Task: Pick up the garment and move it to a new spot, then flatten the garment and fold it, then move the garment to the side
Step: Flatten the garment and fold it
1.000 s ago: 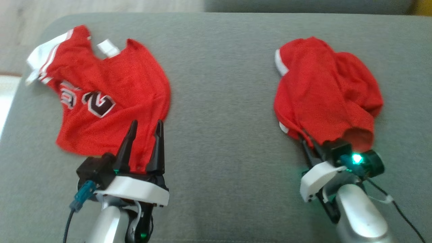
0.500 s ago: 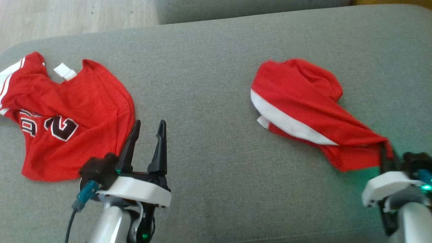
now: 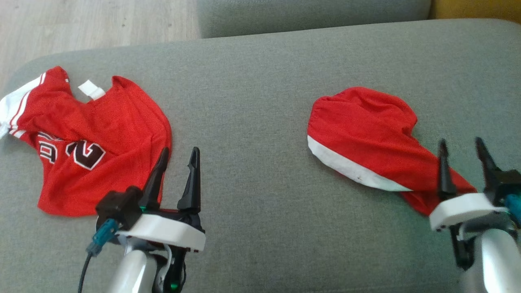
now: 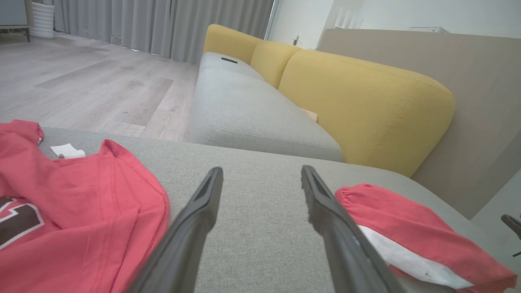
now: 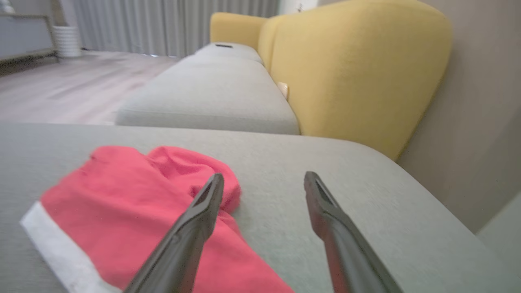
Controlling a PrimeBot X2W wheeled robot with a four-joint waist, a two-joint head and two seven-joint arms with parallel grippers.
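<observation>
Garment with a white band (image 3: pixel 366 130) lay on the right part of the grey cushion (image 3: pixel 260 122), bunched into a rounded heap. Its white band ran along the edge that was nearer to me, and a narrow red tail of it stretched toward my right pincer (image 3: pixel 460 142). The fingers of this pincer were spread wide apart and gripped nothing. In the head view its left finger stood over the tail of the garment, but I could not tell if it touched the cloth. In the right wrist view the same pincer (image 5: pixel 263 176) had the garment (image 5: pixel 134 219) at the left of its fingers and partly behind the left one, and between the two fingers I saw its red tail low down, with grey cushion above and to the right of it.

My left pincer (image 3: pixel 179 151) was also spread wide and held nothing. It pointed up the head view, just beside the right edge of a red jersey (image 3: pixel 101 142) with dark numbers on it. The jersey lay flat on the left part of the cushion, well apart from the garment, with a small white tag (image 3: pixel 91 89) at its neck. In the left wrist view this pincer (image 4: pixel 261 171) stood between the jersey (image 4: pixel 81 211) on the left and the garment (image 4: pixel 407 232) on the right.

Behind the cushion I saw a wooden floor (image 3: pixel 101 20) and a yellow backrest (image 4: pixel 358 101).
</observation>
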